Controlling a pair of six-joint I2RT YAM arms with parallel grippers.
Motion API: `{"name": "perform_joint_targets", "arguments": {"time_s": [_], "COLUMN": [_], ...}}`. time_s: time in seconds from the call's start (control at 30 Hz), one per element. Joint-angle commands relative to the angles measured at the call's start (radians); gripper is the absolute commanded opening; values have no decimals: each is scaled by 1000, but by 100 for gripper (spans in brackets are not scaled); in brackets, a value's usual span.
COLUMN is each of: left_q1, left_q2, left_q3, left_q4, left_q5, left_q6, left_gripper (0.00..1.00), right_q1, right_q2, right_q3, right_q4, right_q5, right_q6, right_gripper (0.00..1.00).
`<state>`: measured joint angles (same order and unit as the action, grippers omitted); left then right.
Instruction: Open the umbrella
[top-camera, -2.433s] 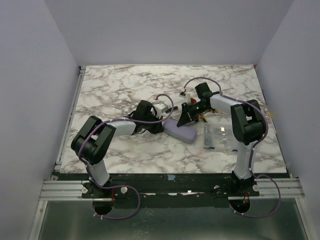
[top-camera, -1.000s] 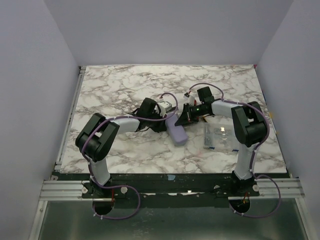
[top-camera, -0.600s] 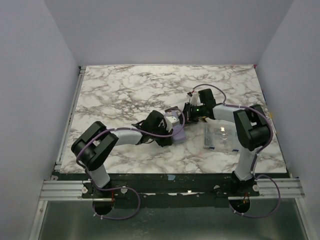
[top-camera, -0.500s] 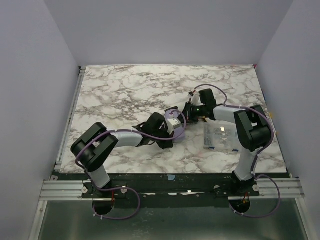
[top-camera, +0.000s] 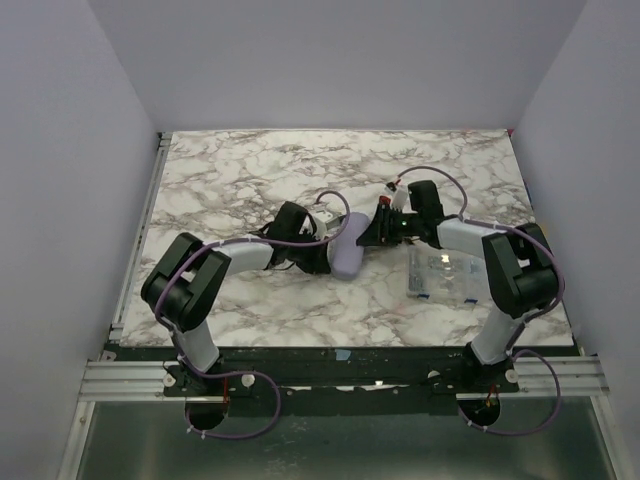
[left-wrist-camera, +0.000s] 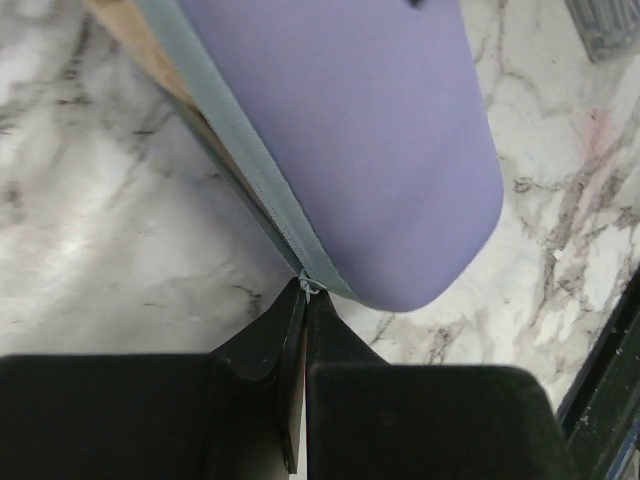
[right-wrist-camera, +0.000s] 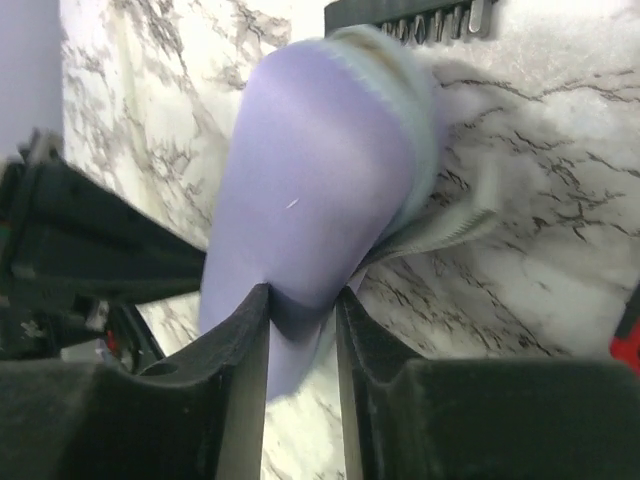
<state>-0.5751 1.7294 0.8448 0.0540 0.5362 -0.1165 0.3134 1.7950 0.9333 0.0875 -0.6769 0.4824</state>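
The umbrella lies inside its pale lavender sleeve (top-camera: 347, 255) between both arms, mid-table. In the left wrist view the sleeve (left-wrist-camera: 370, 150) fills the top, with a grey zipper seam (left-wrist-camera: 230, 150) and a strip of tan canopy (left-wrist-camera: 130, 30) beside it. My left gripper (left-wrist-camera: 305, 290) is shut on the small zipper pull (left-wrist-camera: 309, 286) at the sleeve's rounded end. My right gripper (right-wrist-camera: 302, 295) is partly open at the sleeve (right-wrist-camera: 320, 180), toward the opposite end. From above, the left gripper (top-camera: 328, 260) and right gripper (top-camera: 370, 234) flank the sleeve.
A clear plastic box (top-camera: 440, 272) lies just right of the sleeve, near the right arm. A red-handled tool (top-camera: 388, 206) sits behind the right gripper. A dark ribbed edge (right-wrist-camera: 410, 15) lies beyond the sleeve's open grey-lined mouth.
The left arm drew back to the left, dragging the sleeve's zipper end with it. The right arm followed the sleeve, and its jaws stand a little wider than before.
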Motion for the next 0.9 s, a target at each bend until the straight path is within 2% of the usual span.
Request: {"name": "perform_joint_targets", "arguments": {"time_s": [0.0, 0.07, 0.1, 0.27, 0.4, 0.43, 0.5, 0.6, 0.7, 0.77, 0.87], "left_q1": [59, 67, 72, 74, 73, 73, 73, 74, 73, 73, 74], "left_q2": [21, 33, 35, 40, 51, 54, 58, 58, 49, 40, 36], "left_q3": [76, 97, 102, 110, 127, 130, 133, 137, 124, 102, 81], "left_q4": [-64, -95, -97, -114, -136, -140, -144, -155, -156, -142, -115], "left_q5": [6, 18, 29, 59, 73, 75, 79, 79, 88, 88, 81], "left_q6": [50, 62, 62, 73, 81, 82, 82, 77, 67, 53, 30], "left_gripper": [0, 0, 0, 0, 0, 0, 0, 0, 0, 0, 0], "right_q1": [-7, -7, -7, -16, -25, -25, -25, -25, -25, -25, -25], "right_q2": [-67, -102, -112, -180, -271, -293, -313, -246, -114, -26, 98], "right_q3": [-68, -67, -58, 25, 12, -10, -53, -21, 131, 244, 409], "right_q4": [-129, -187, -235, -445, -446, -422, -294, -142, -175, -171, -162], "right_q5": [-19, -39, -44, -66, -120, -144, -185, -220, -239, -234, -248], "right_q6": [-293, -385, -443, -757, -1081, -1205, -1339, -1403, -1403, -1303, -1037], "right_gripper": [44, 60, 64, 72, 76, 77, 80, 82, 82, 82, 82]}}
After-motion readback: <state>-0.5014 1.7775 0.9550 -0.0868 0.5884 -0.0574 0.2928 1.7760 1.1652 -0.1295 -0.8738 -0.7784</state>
